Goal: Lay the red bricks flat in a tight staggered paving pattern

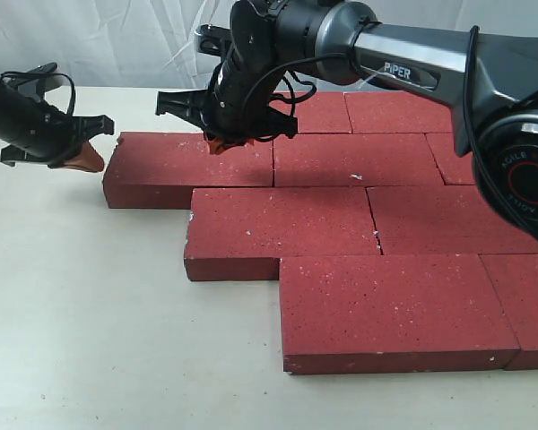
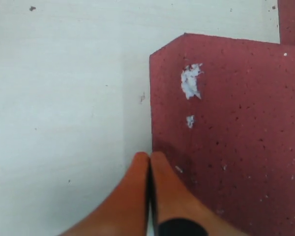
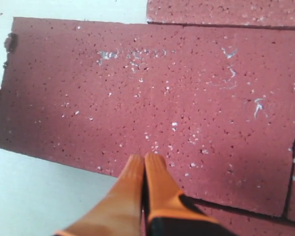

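Several red bricks [image 1: 394,305] lie flat on the table in staggered rows with tight joints. The far-left brick [image 1: 193,166] ends the second row; its chipped corner shows in the left wrist view [image 2: 226,123]. My left gripper [image 1: 88,158] is shut and empty, its orange tips [image 2: 150,156] right at that brick's left end by the tabletop. My right gripper [image 1: 217,141] is also shut and empty, hovering over the near edge of the same brick [image 3: 137,98], its fingertips [image 3: 144,158] just above the surface.
The cream tabletop [image 1: 81,296] stretches bare to the left and front of the bricks. A white curtain [image 1: 117,40] hangs behind the table. The right arm's black body [image 1: 448,63] reaches across above the back rows.
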Controlling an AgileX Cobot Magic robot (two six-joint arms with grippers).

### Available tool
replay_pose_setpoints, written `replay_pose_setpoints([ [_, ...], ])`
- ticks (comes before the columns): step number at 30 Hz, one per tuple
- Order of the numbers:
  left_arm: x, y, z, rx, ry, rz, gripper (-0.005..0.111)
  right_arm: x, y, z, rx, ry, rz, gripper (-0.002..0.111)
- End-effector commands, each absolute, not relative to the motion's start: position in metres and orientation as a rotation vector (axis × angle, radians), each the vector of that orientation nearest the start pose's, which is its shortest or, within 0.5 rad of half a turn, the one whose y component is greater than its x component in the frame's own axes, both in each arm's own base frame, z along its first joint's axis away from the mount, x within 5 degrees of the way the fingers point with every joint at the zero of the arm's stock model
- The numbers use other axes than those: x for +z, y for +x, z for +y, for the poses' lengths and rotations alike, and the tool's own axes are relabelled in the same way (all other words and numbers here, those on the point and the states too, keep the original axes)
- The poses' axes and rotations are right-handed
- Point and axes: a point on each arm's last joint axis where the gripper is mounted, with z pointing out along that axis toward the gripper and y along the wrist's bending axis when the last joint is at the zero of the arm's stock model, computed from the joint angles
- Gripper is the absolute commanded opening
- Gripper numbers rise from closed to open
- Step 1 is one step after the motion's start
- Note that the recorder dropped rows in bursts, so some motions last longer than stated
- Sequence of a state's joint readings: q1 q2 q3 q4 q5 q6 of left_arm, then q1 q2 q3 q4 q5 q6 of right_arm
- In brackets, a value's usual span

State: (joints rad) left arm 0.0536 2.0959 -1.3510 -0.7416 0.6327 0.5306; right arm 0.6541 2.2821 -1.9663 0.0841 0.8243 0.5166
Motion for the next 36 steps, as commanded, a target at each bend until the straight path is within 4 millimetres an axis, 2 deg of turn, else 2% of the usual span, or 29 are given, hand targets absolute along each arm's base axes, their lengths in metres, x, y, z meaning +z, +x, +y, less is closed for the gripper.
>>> replay_pose_setpoints([
  [1, 0.138, 0.423, -0.017, -0.574, -0.082, 2.676, 0.0, 0.199, 0.4, 0.313, 0.48, -0.138, 2.7, -0.001],
  [7, 0.138, 0.42, -0.037, -0.613, -0.018, 2.7, 0.0, 0.199, 0.4, 0.313, 0.479, -0.138, 2.703, -0.001],
  [13, 0.137, 0.42, -0.036, -0.584, 0.007, 2.704, 0.0, 0.199, 0.399, 0.313, 0.475, -0.139, 2.709, -0.001],
  [19, 0.137, 0.42, -0.022, -0.568, -0.026, 2.702, 0.0, 0.198, 0.398, 0.312, 0.464, -0.142, 2.721, -0.001],
  [26, 0.137, 0.418, 0.002, -0.593, -0.133, 2.722, 0.0, 0.197, 0.397, 0.31, 0.433, -0.151, 2.747, -0.001],
  [30, 0.136, 0.414, 0.005, -0.635, -0.138, 2.75, 0.0, 0.196, 0.396, 0.308, 0.405, -0.167, 2.759, -0.001],
  [36, 0.141, 0.41, 0.004, -0.643, -0.093, 2.778, 0.0, 0.206, 0.391, 0.305, 0.379, -0.24, 2.773, -0.001],
])
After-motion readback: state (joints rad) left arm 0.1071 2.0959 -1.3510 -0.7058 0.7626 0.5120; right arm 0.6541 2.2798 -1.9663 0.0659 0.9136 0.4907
